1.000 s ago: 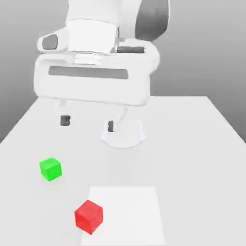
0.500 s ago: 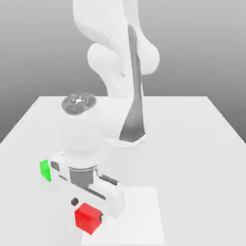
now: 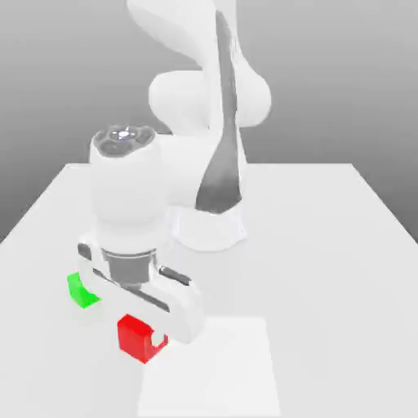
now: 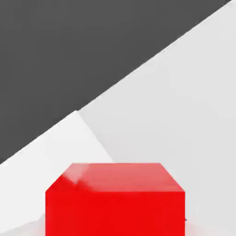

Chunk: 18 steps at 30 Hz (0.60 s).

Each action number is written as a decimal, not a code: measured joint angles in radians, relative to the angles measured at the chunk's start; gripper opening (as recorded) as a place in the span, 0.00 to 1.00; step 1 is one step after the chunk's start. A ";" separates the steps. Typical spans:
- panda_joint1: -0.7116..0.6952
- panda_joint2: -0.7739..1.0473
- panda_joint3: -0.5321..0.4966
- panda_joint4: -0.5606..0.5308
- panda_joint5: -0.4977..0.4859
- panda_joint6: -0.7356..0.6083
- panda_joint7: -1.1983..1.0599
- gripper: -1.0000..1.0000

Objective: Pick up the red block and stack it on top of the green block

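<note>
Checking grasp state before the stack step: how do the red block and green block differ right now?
The red block sits under the gripper, clamped between its shut fingers; the green block is free, with nothing gripping it. Red has left the pale square and looks lifted clear of it; green rests on the table. In the exterior view red lies nearer the camera, and the hand partly hides green. Both are plain matte cubes.

red block (image 3: 135, 336): in the exterior view its upper right part is hidden behind the gripper (image 3: 145, 333) body; in the hand view its lower part runs off the picture's edge.
green block (image 3: 80, 291): mostly covered by the hand, with a corner showing at the exterior view's left.
arm (image 3: 204, 90): its top is cut off by the exterior view's upper edge.
fingertips: hidden against the red block.
</note>
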 joint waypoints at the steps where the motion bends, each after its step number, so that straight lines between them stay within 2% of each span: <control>1: -0.050 -0.032 -0.013 -0.028 -0.013 -0.005 0.050 0.00; 9: -0.315 -0.286 -0.101 -0.251 -0.071 -0.032 0.416 0.00; 13: -0.331 -0.201 -0.119 -0.271 -0.043 0.073 0.432 0.00; 17: -0.308 -0.059 -0.122 -0.268 0.036 0.210 0.381 0.00; 18: -0.306 -0.038 -0.115 -0.267 0.052 0.230 0.370 1.00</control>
